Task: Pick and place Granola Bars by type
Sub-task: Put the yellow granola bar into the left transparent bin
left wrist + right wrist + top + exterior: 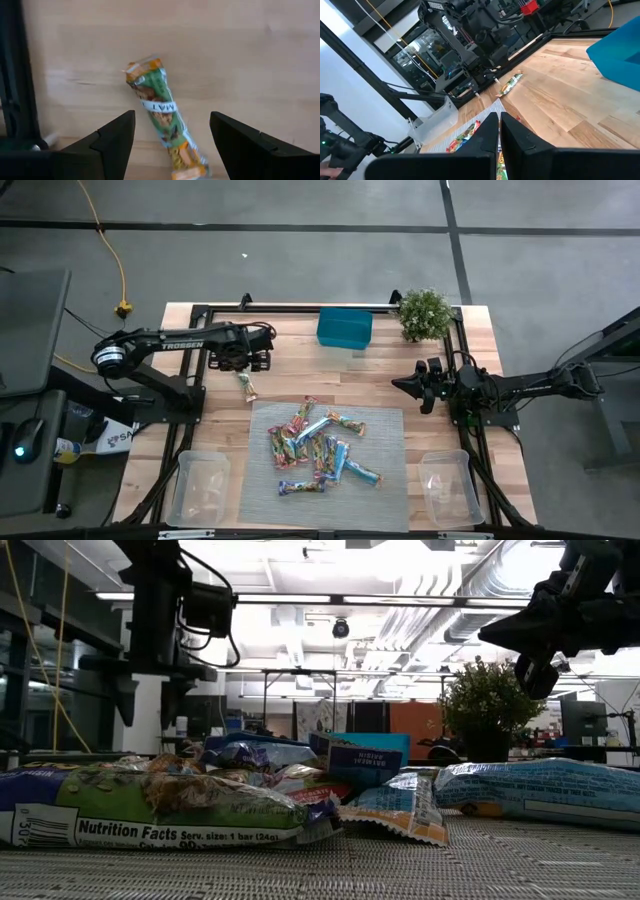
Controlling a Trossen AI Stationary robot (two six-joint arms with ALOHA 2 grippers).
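Left claw [172, 132], fingers wide, hangs above a lone green bar [162, 120] on the bare desk [290, 370]. Right claw [400, 384] is closed, well apart.

- The right gripper [499, 131] has its 2 dark fingers pressed together.
- 1 green-and-orange wrapped granola bar [510, 83] lies alone on the pale wooden tabletop [555, 100].
- Beside the fingers, red-and-yellow wrapped bars [462, 137] rest on a grey woven mat [479, 114].
- A teal plastic box [616, 52] sits well apart from the lone bar.
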